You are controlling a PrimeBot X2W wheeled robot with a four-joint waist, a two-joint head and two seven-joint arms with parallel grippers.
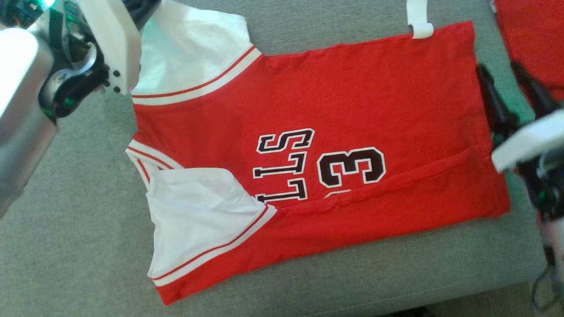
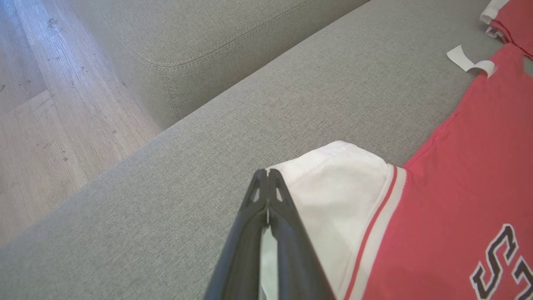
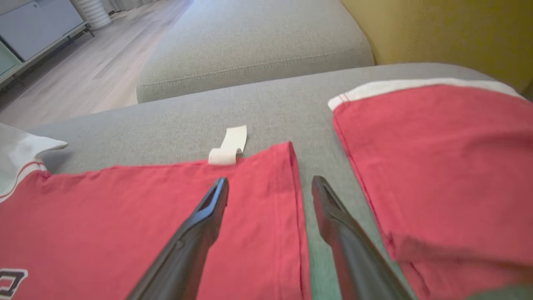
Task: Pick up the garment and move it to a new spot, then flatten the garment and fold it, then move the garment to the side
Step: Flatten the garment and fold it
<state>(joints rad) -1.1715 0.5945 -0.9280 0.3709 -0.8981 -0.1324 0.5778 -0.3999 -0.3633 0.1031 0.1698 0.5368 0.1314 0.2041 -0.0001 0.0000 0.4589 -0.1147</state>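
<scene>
The garment [image 1: 352, 97] is a red jersey with white sleeves and dark lettering, spread flat on the grey cushion [image 1: 66, 220]. Its lower side is folded over along a crease. In the left wrist view my left gripper [image 2: 267, 173] is shut on the edge of the garment's [image 2: 458, 187] far white sleeve [image 2: 333, 191], and white cloth shows between the fingers. My right gripper [image 1: 498, 66] stands open at the hem. In the right wrist view, one finger of the right gripper [image 3: 270, 182] is over the garment's [image 3: 125, 208] red cloth and the other is over bare cushion.
A second red garment [image 1: 533, 39] lies just right of the hem, close to my right fingers. A white tag [image 1: 418, 22] sticks out at the hem's far corner. Another grey cushion [image 2: 187, 33] and wooden floor [image 2: 41, 125] lie beyond the sleeve.
</scene>
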